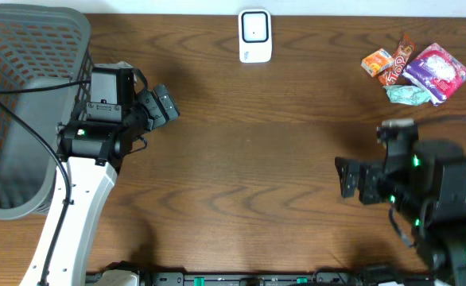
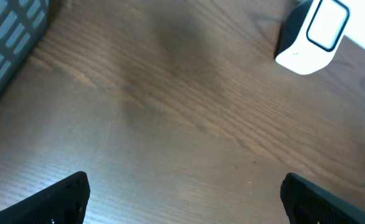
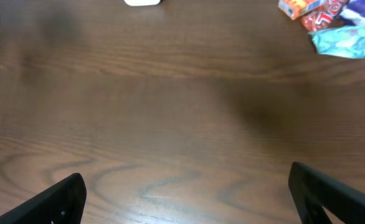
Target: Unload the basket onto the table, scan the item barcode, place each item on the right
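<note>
Several snack items lie in a heap at the table's far right: an orange box (image 1: 376, 62), a red-orange packet (image 1: 398, 62), a pink and purple bag (image 1: 437, 71) and a teal packet (image 1: 406, 94). The white barcode scanner (image 1: 255, 36) stands at the far middle edge. My left gripper (image 1: 163, 106) hovers open at the left, facing the scanner (image 2: 311, 34), nothing between its fingers (image 2: 64, 199). My right gripper (image 1: 348, 176) is open at the near right, well short of the items. In its wrist view the teal packet (image 3: 347, 40) and orange box (image 3: 294, 7) show at top right.
A grey mesh basket (image 1: 58, 24) fills the far left, just behind the left arm; its corner (image 2: 8, 37) shows in the left wrist view. Bare brown wood lies between the two grippers.
</note>
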### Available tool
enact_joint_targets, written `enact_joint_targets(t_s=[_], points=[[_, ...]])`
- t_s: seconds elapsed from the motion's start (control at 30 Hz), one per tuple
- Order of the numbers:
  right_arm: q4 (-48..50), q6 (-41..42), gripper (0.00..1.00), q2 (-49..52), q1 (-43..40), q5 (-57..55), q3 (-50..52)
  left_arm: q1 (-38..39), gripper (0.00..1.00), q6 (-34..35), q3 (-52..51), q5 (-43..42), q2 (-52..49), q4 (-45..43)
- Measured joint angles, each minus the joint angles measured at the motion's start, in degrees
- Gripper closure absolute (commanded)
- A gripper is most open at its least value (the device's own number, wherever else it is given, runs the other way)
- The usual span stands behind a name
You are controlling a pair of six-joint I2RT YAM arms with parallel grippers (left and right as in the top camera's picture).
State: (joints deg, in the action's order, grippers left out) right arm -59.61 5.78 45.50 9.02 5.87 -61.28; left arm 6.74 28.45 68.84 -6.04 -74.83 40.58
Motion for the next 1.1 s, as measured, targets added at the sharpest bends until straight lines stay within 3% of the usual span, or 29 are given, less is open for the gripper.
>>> enact_joint_targets(t_s=[0.2, 0.43, 0.77, 1.1], points=[[27.32, -4.13, 0.01, -20.59, -7.8, 6.14, 27.08, 0.0, 0.02, 0.0, 0.0, 0.0, 0.0, -0.07], [46.18, -6.43, 0.01, -33.68, -8.74, 7.39, 45.31, 0.0, 0.02, 0.0, 0.0, 0.0, 0.0, -0.07], [58.75, -8.17, 0.01, -44.48, -8.79, 7.17, 59.08, 0.0, 0.02, 0.0, 0.0, 0.0, 0.0, -0.07], [56.37, -8.2, 0.01, -44.83, -8.79, 6.54, 60.72, 0.0, 0.02, 0.0, 0.0, 0.0, 0.0, -0.07]])
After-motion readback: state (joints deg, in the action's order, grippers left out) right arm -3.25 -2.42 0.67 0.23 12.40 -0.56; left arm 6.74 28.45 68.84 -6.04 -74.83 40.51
